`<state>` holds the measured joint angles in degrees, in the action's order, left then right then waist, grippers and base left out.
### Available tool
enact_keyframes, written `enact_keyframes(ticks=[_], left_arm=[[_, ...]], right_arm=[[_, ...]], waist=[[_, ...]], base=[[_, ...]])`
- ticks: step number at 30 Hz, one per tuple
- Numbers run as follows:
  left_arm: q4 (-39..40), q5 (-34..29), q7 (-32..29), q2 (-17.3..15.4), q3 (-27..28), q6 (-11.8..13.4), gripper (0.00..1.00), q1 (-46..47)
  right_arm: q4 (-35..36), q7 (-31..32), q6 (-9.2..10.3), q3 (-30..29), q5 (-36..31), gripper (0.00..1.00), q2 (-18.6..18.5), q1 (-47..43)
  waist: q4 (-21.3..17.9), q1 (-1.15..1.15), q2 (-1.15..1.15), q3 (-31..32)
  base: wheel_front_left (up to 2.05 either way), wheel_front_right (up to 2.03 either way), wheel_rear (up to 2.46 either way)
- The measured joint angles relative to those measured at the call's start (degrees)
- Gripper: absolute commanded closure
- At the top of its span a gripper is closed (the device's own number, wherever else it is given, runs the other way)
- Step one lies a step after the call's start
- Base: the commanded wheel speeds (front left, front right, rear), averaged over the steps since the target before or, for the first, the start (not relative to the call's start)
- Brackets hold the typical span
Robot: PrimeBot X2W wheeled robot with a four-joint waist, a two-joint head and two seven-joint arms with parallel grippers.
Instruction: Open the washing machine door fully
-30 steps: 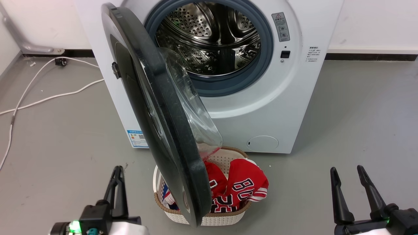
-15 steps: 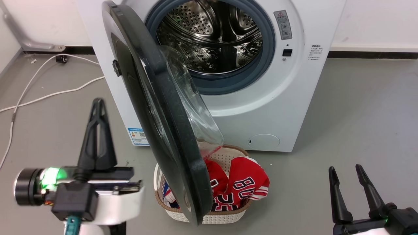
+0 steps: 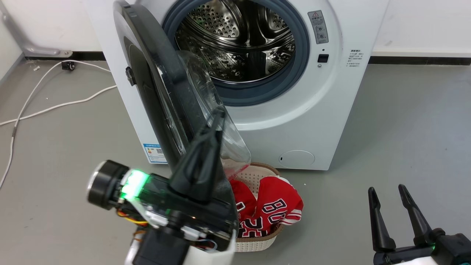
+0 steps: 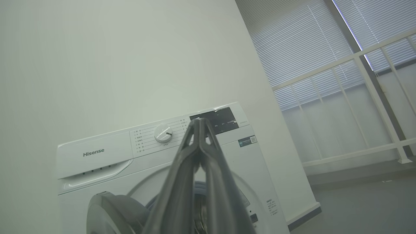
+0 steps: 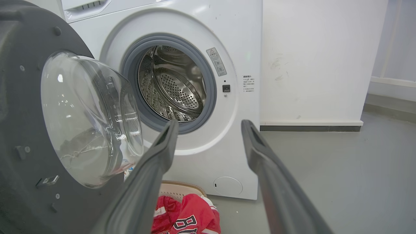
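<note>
Washing machine door [image 3: 154, 81], glossy black with a bulging clear glass bowl [image 3: 206, 95], stands half open at the white washing machine's [image 3: 294, 121] left, beside its perforated steel drum [image 3: 239, 44]. Left gripper's [image 3: 220, 116] fingers are together, near its rim; right gripper's [image 3: 386, 189] are apart.

dark fingers, white shell, green lamps

the left gripper [image 3: 219, 119] has two long matt black fingers [image 3: 198, 165], broad at the root and tapering to thin tips. they rise from a boxy black housing [image 3: 191, 209]. beside it sits a short black cylinder [image 3: 105, 180] with a silvery rim, and next to that glows a bright green lamp [image 3: 134, 184]. thin orange and yellow wires [image 3: 127, 218] loop beneath. the forearm shell [image 3: 213, 255] below is glossy white. the right gripper [image 3: 386, 189] has slim black fingers of like shape on a black mount [image 3: 450, 246], with a small green light [image 3: 434, 247] of its own. up close in the right wrist view these fingers look charcoal grey.
</note>
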<state>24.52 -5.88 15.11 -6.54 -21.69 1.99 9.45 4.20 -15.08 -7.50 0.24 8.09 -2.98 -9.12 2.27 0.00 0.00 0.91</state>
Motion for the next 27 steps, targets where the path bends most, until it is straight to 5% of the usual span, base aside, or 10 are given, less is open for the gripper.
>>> enact_keyframes(ticks=[27], left_arm=[[-10.37,4.16,0.01,2.15,-18.64,-0.98,1.00,-1.27]], right_arm=[[-0.14,0.00,0.00,1.42,-0.05,0.00,0.00,0.93]], waist=[[0.73,0.00,0.00,-1.09]], base=[[0.00,0.00,0.00]])
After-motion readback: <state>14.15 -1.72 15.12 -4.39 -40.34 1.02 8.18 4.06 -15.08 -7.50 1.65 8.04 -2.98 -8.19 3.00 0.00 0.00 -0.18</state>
